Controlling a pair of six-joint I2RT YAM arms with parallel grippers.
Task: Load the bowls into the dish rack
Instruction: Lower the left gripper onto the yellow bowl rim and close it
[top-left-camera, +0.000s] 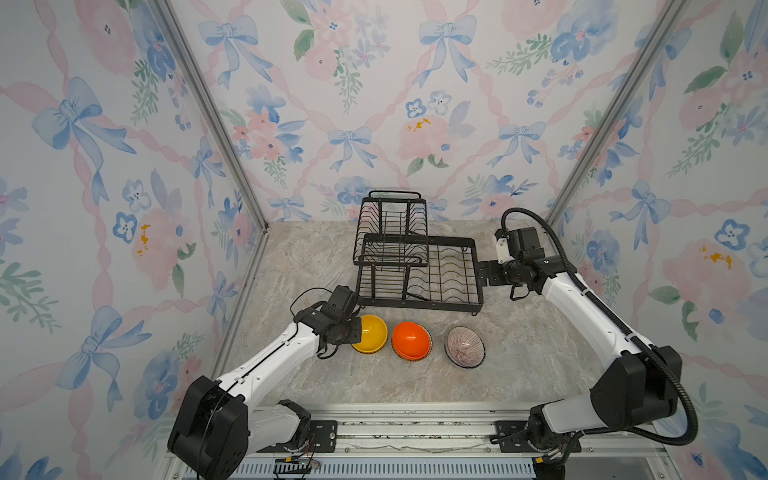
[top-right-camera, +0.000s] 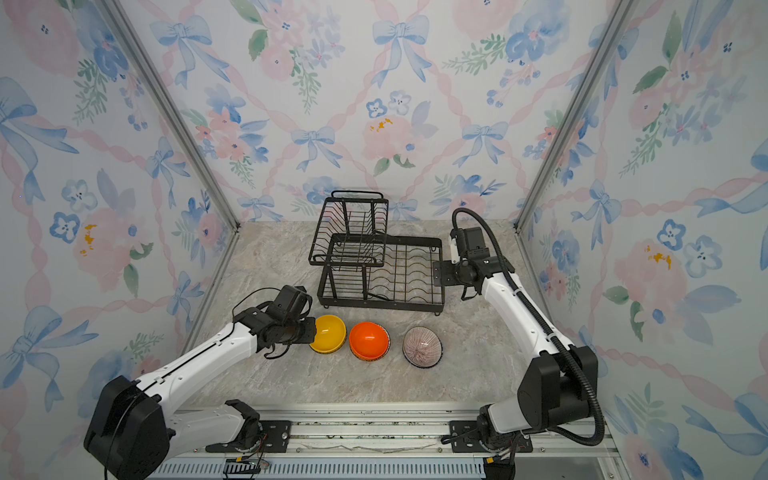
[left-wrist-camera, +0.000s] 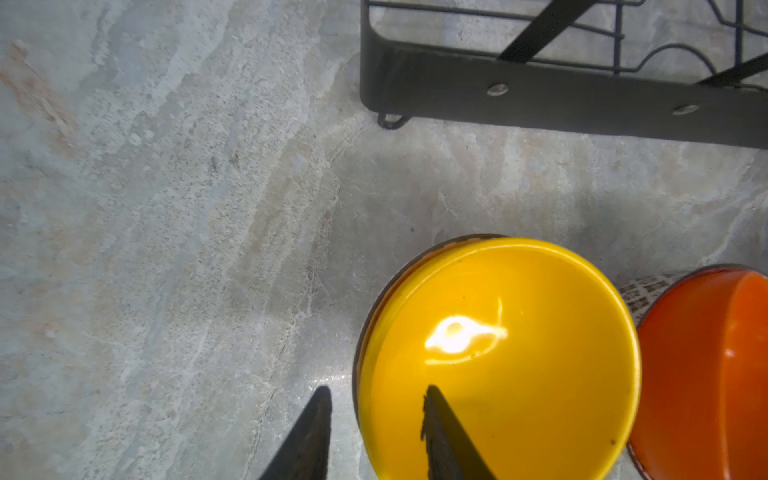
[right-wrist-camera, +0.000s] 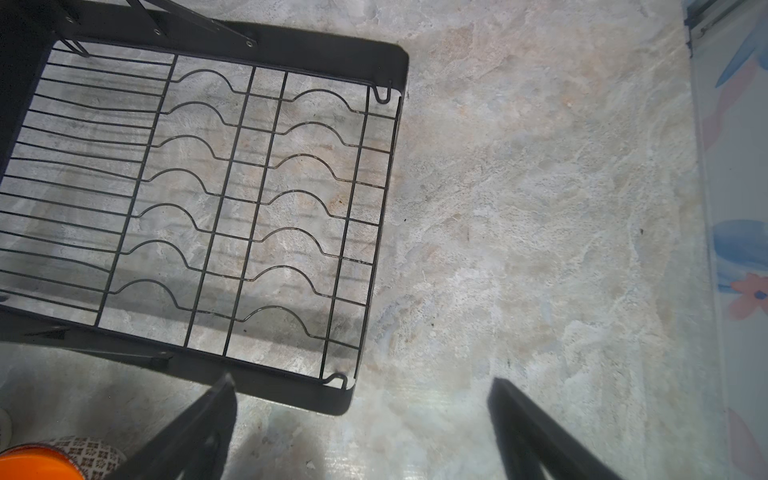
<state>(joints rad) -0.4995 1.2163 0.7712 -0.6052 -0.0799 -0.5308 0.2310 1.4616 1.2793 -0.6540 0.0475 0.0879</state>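
Note:
Three bowl stacks stand in a row before the black wire dish rack (top-left-camera: 419, 305) (top-right-camera: 382, 304). The yellow bowl (top-left-camera: 372, 332) (top-right-camera: 330, 332) is nested in a dark-rimmed one. The orange bowl (top-left-camera: 410, 340) (top-right-camera: 369, 340) sits in a lattice bowl (left-wrist-camera: 640, 291). The pink-striped bowl (top-left-camera: 464, 345) (top-right-camera: 422, 345) lies tilted. My left gripper (top-left-camera: 357, 330) (left-wrist-camera: 378, 388) straddles the yellow bowl's (left-wrist-camera: 519, 353) near rim with narrowed jaws: one finger is inside, and table shows between the outer finger and the wall. My right gripper (top-left-camera: 484, 272) (right-wrist-camera: 361, 378) hangs wide open beside the rack's right end (right-wrist-camera: 291, 45), holding nothing.
The rack's raised upper basket (top-left-camera: 392, 232) stands at its left end, and the slotted lower tray (right-wrist-camera: 249, 187) holds nothing. Flowered walls close in the marble table (top-left-camera: 519, 353) on three sides. A metal rail (top-left-camera: 415, 432) runs along the front.

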